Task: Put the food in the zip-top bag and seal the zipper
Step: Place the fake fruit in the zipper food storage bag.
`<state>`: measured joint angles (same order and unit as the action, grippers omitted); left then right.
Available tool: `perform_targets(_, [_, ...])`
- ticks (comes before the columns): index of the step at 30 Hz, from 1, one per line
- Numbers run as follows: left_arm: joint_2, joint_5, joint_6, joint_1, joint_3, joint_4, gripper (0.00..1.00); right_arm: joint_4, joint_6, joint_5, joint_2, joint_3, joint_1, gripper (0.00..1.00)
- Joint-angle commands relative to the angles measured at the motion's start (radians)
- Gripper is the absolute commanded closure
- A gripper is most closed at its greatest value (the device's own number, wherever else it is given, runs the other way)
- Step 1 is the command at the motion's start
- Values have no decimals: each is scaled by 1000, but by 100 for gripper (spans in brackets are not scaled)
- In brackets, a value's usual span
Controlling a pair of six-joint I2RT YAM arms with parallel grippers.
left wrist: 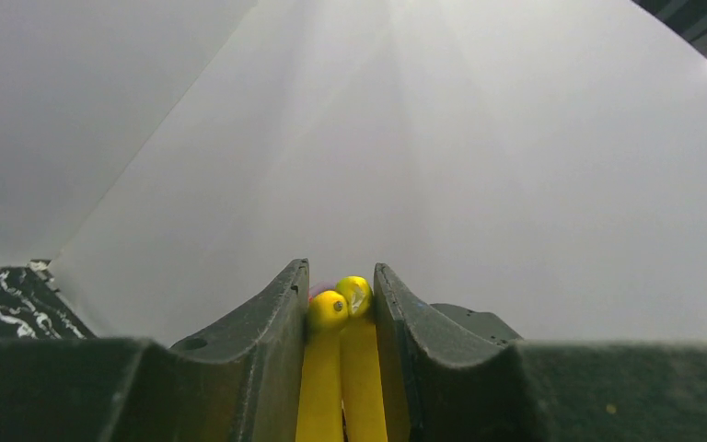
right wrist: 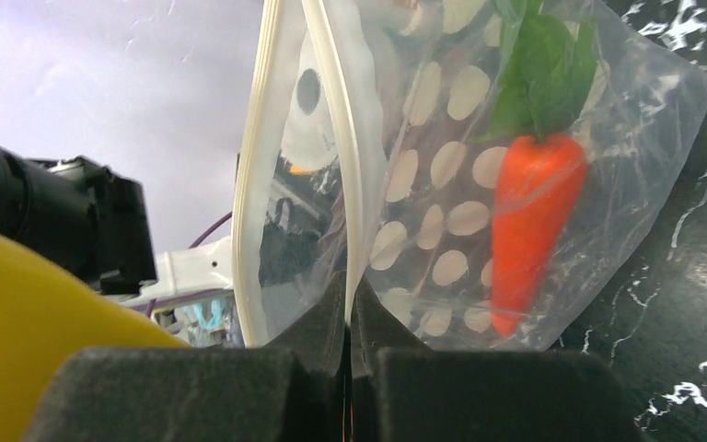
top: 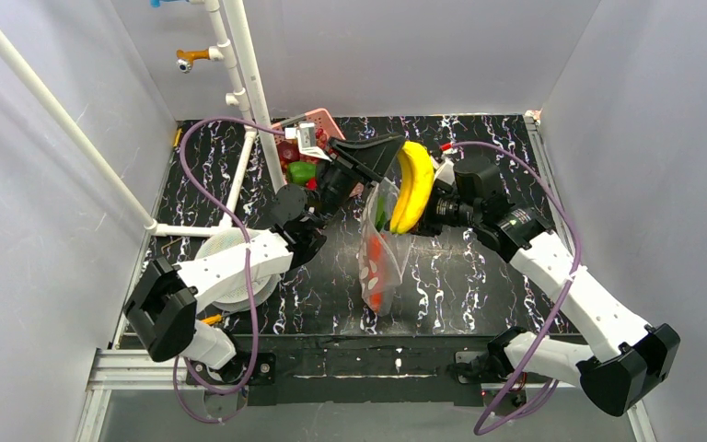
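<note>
banana (left wrist: 342,387) cut off at bottom edge, pink basket (top: 318,120) mostly hidden behind left arm (top: 336,184), zip-top bag (right wrist: 423,184) cropped at top

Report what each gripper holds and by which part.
Left gripper clamps the banana near one end; right gripper pinches the zip-top bag by one lip of its open mouth.

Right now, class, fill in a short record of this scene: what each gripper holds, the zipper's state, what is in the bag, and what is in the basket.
right gripper: shut on zip-top bag rim
left gripper: shut on banana, near bag mouth
zipper: open, unsealed
inside bag: carrot
pink basket: holds green and red food
</note>
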<state>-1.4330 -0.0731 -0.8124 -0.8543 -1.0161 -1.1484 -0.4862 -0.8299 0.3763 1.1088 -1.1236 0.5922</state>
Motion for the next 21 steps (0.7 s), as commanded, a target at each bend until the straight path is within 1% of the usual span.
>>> perform_targets(1, [-19,31,16,-5,-12,-224,100,89,-23,112,-30,3,2,99])
perform_targets(4, [-24,117,46,-5,3,-295,100,93,-41,140,-47,-6,-1,99])
perform_targets(8, [-21,170,73,-5,36,-359,100,98,-79,184,-65,-10,-9,99])
perform_targets(11, [-18,148,54,-5,71,-396,100,102,-101,198,-74,-4,-11,99])
perform_targets(14, [3,159,85,-3,83,-392,100,113,-106,203,-82,16,-15,99])
perform_targets(17, [34,108,90,-4,114,-365,100,107,-96,184,-95,20,-18,99])
perform_targets(20, [67,88,86,-4,139,-311,100,68,-70,136,-102,8,-17,99])
perform_targets(21, [77,57,89,-3,148,-297,100,58,-56,121,-105,6,-16,99])
